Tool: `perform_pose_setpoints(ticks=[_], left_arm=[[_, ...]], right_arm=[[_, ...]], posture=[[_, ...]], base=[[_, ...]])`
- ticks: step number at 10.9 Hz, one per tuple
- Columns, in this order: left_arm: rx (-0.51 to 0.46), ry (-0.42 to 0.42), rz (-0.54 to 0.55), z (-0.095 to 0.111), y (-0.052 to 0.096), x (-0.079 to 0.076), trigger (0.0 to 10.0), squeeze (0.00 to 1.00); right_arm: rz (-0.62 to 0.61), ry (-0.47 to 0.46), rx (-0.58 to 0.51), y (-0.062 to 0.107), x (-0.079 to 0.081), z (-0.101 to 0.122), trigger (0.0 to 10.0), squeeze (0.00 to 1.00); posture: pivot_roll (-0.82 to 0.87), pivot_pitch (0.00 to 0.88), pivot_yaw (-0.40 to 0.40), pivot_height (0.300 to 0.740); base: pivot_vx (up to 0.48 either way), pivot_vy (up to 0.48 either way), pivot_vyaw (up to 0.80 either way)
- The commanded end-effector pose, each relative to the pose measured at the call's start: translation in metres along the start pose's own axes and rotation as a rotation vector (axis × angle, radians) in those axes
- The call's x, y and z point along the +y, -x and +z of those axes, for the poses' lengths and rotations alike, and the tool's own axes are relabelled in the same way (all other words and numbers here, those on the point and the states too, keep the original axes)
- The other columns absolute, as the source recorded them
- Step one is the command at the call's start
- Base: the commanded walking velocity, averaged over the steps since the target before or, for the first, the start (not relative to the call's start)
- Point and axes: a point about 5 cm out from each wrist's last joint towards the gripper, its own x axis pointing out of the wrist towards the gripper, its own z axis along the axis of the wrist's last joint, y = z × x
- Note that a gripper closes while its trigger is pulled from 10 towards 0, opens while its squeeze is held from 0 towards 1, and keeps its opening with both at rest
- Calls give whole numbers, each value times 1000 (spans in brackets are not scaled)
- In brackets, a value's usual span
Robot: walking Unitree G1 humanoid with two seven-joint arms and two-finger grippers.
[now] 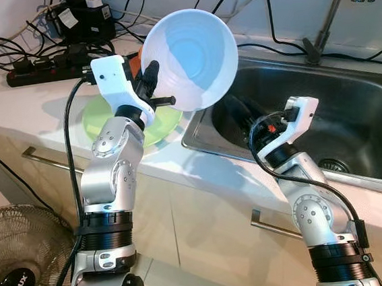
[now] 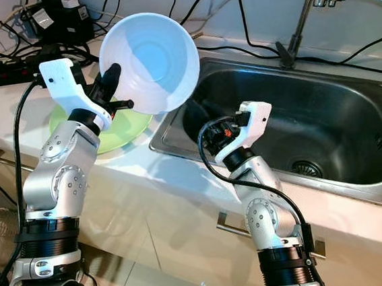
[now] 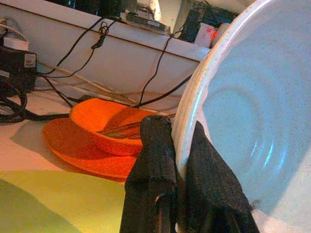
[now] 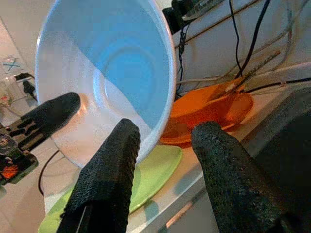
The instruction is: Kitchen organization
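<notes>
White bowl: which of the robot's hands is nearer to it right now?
Left. The left hand is shut on the rim of the white bowl, holding it tilted above the counter edge. The right hand is open, lower down over the sink, apart from the bowl.

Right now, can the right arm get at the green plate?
Probably not directly. The white bowl, pinched in the left end effector, hangs tilted between the open right end effector and the green plate.
</notes>
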Motion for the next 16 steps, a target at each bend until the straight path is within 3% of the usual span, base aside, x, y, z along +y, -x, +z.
perform_pose_setpoints(ticks=[1, 7, 14, 15, 16], left_arm=[[-33, 11, -44, 7, -1, -8, 10000, 0], [-13, 41, -115, 3, 0, -17, 10000, 0], [14, 44, -189, -3, 3, -27, 10000, 0], [13, 43, -190, -3, 3, -27, 10000, 0], [12, 31, -191, -2, 3, -26, 10000, 0]], right_arm=[[-12, 13, -3, -2, -2, 1, 10000, 0], [-28, 8, -5, -7, -3, -1, 10000, 0], [-168, 3, -50, -16, -15, 3, 10000, 0], [-170, 2, -52, -16, -15, 3, 3412, 0], [-173, 2, -57, -17, -16, 4, 0, 0]], posture=[[164, 27, -5, 740], [165, 28, -5, 740], [170, 24, -7, 740], [170, 24, -7, 740], [170, 25, -7, 740]], base=[[0, 0, 0], [0, 0, 0], [0, 0, 0], [0, 0, 0], [0, 0, 0]])
